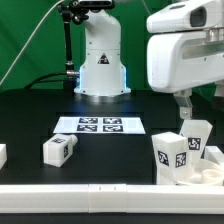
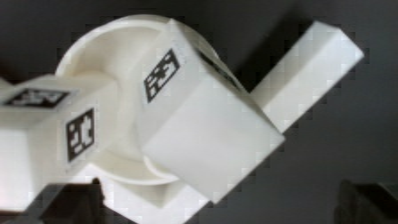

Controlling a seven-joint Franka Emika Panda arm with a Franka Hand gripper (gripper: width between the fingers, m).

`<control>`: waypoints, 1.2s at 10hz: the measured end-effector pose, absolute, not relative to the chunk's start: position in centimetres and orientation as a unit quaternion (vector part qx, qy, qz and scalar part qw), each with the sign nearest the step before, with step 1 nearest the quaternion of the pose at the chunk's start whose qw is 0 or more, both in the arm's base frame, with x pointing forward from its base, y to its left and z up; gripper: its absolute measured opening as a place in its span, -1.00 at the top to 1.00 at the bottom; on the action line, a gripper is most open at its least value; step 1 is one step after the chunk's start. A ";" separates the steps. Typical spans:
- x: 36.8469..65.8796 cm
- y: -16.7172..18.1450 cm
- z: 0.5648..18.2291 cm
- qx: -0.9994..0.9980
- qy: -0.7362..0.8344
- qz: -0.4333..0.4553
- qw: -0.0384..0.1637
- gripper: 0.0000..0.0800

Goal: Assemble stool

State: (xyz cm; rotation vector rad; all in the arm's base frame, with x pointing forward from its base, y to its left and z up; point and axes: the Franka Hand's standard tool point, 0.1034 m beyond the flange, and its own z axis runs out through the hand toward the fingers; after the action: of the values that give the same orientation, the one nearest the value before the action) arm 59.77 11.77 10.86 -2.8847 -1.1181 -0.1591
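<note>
The round white seat lies at the exterior view's right, with tagged white legs crowded on and against it. One leg stands at its near left and another behind. In the wrist view a tagged leg stands beside the seat, a second leg stands upright at it, and a third white piece sticks out beyond. A further leg lies alone left of centre. My gripper hangs just above the cluster. In the wrist view the gripper is open, its fingertips wide apart and holding nothing.
The marker board lies at the table's middle, in front of the robot base. A long white bar edges the front of the table. Another white piece shows at the far left edge.
</note>
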 end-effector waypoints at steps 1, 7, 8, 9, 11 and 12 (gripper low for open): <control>60.1 11.8 11.1 -0.911 -0.407 -0.061 0.016 -0.62; 60.1 11.3 10.4 -0.812 -0.582 -0.052 -0.012 -0.62; 60.1 11.1 10.3 -0.788 -0.614 -0.049 -0.017 -0.62; 60.0 10.9 10.1 -0.780 -0.624 -0.047 -0.017 -0.62; 59.7 10.3 9.7 -0.756 -0.654 -0.040 -0.021 -0.62; 59.5 10.2 9.3 -0.760 -0.649 -0.038 -0.019 -0.62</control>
State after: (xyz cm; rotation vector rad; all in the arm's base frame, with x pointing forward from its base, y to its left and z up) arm 59.48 10.20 9.27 -2.4171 -2.0631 -0.1220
